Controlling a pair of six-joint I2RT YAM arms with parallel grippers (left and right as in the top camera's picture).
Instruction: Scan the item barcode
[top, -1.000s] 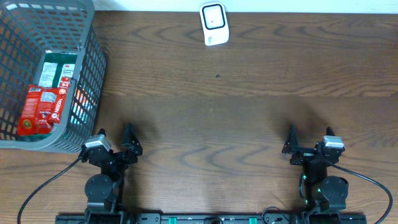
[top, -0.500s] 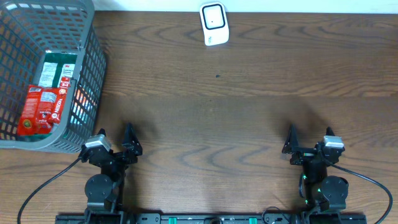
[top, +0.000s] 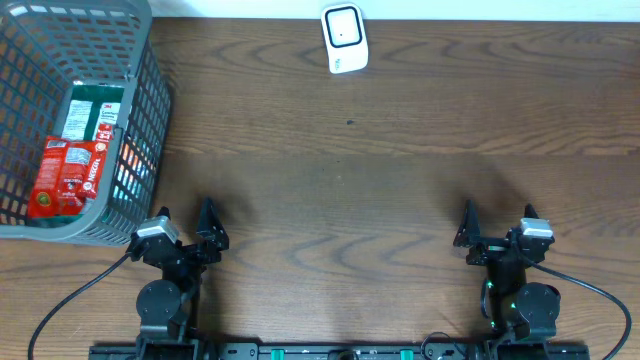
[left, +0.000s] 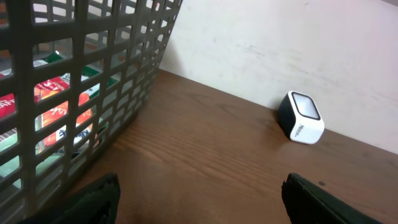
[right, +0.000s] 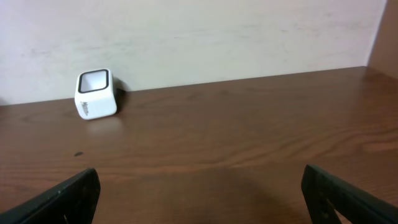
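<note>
Two items lie in the grey basket (top: 150, 130) at the far left: a red packet (top: 65, 175) and, behind it, a green and white package (top: 95, 112). No barcode shows on either. The white scanner (top: 343, 38) with its dark window stands at the table's back edge; it also shows in the left wrist view as the scanner (left: 301, 118) and in the right wrist view as the scanner (right: 95, 94). My left gripper (top: 186, 222) rests open near the front edge, just right of the basket's near corner. My right gripper (top: 497, 225) stands open at the front right, holding nothing.
Through the basket's mesh wall (left: 106, 74), close on the left in the left wrist view, I see the red packet (left: 53, 93). A pale wall (right: 217, 37) rises behind the brown wooden table (top: 350, 180). Cables run from both grippers at the front.
</note>
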